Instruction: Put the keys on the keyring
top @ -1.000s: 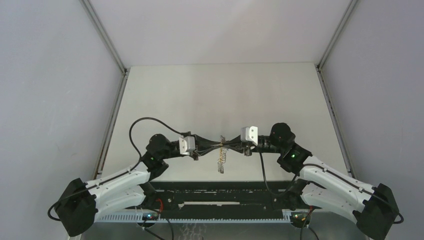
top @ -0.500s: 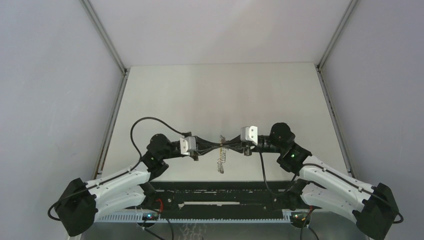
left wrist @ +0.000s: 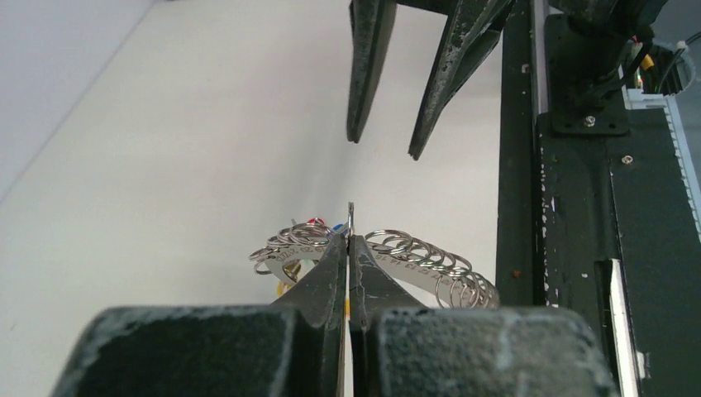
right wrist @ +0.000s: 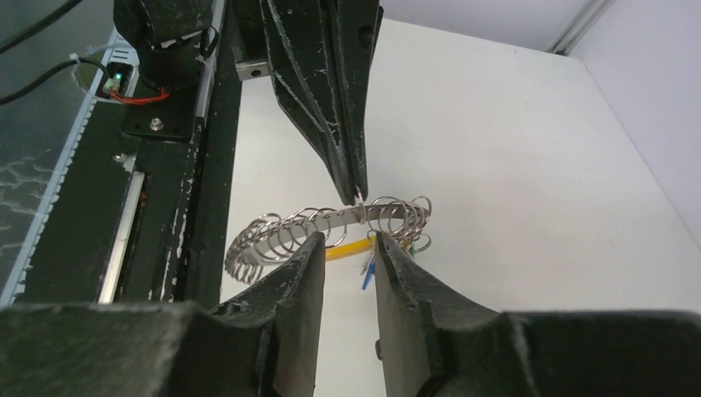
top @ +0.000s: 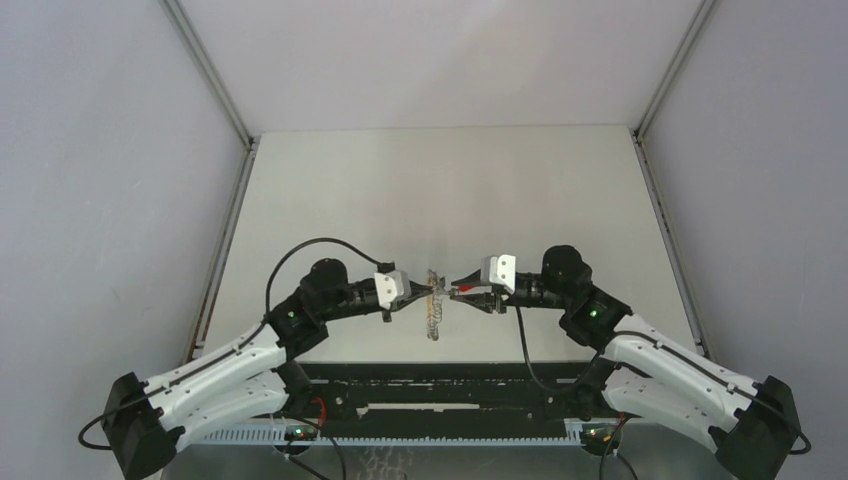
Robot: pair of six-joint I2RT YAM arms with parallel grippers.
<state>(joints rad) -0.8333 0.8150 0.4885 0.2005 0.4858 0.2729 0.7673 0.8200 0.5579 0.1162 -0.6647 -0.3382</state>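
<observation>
Left gripper (left wrist: 348, 246) pressed fully shut, pinching thin metal edge of keyring (left wrist: 417, 258), a strip strung with steel loops sagging either side of my tips. Right gripper (right wrist: 349, 246) parted slightly, gripping nothing, tips just right of left tips, close to strip. Yellow key (right wrist: 340, 249) and blue key (right wrist: 367, 271) dangle under loops, just beyond right fingertips. Red key head (left wrist: 312, 221) peeks at bunch's left end. Keys too small to read. Cannot tell which loop carries which, or whether bunch touches table (top: 450, 190).
</observation>
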